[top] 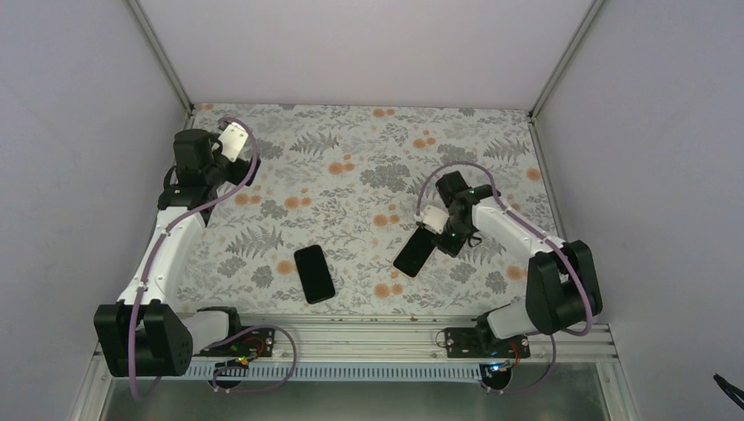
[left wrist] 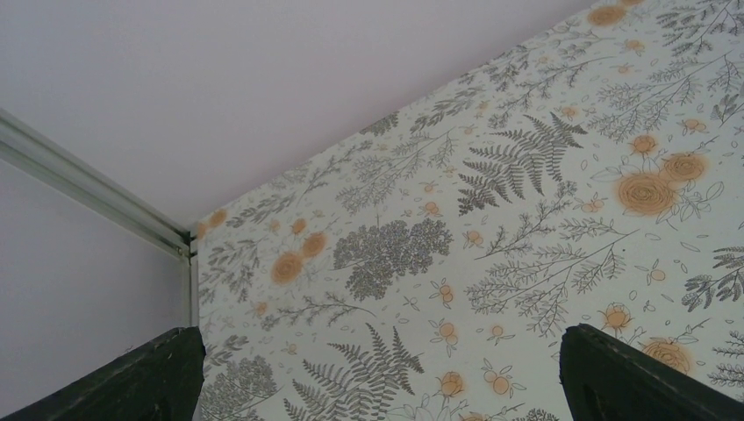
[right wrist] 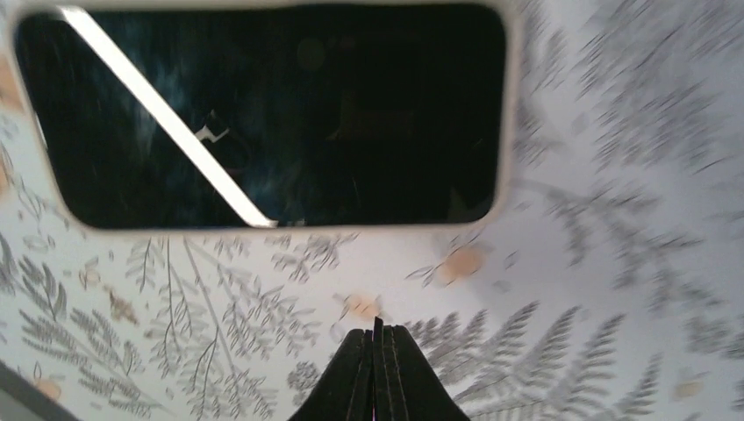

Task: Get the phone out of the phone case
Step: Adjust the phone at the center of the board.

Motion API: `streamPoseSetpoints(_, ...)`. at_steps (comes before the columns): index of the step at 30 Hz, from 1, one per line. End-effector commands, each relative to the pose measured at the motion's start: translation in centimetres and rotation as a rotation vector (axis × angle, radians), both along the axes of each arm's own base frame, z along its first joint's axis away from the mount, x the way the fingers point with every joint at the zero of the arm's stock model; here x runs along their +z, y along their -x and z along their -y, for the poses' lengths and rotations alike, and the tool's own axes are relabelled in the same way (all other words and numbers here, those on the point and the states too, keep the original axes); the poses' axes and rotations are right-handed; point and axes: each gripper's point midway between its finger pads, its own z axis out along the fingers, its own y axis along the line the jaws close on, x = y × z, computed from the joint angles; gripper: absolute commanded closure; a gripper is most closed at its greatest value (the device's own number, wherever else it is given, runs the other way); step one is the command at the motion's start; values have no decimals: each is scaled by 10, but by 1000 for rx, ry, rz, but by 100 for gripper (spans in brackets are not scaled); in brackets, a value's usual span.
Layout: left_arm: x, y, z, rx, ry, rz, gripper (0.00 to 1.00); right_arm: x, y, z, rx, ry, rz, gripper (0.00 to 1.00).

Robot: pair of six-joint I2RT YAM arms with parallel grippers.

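Find the phone [right wrist: 281,114] in its clear case [right wrist: 509,114] flat on the flowered table [top: 368,140], right of a bare second phone [top: 313,274], just ahead of the right gripper [right wrist: 377,351], jaws pressed together on nothing. Probably best: part them, hook one case corner, peel gently. Bring over the left gripper [left wrist: 382,351], jaws wide apart, to pin the phone.

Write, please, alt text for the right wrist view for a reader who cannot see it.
The black phone lies screen-up in the whitish phone case across the top of the frame, on the flowered table cover. The right gripper, fingers pressed together, sits at bottom centre, apart from it.
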Motion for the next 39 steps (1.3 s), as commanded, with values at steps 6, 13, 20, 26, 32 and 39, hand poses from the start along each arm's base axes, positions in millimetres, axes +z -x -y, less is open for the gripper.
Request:
streamPoseSetpoints(6, -3, 0, 3, -11, 35, -10, 0, -37, 9, 1, -37, 5, -81, 96)
streamPoseSetpoints(13, -17, 4, -3, 6, 2, -17, 0, -63, -24, -10, -61, 12, -92, 96)
streamPoseSetpoints(20, -18, 7, -7, 12, -5, -11, 0, -60, -91, -40, -30, 16, -11, 96)
streamPoseSetpoints(26, -13, 16, -14, 21, -13, 3, 0, -61, -92, -113, 158, -9, -93, 96)
streamPoseSetpoints(32, -23, 27, -20, 20, -39, -14, 0, -53, -43, -159, 287, -100, -199, 96)
streamPoseSetpoints(39, -24, 23, -21, 12, -18, -18, 0, -14, -59, -147, 240, -158, 64, 77)
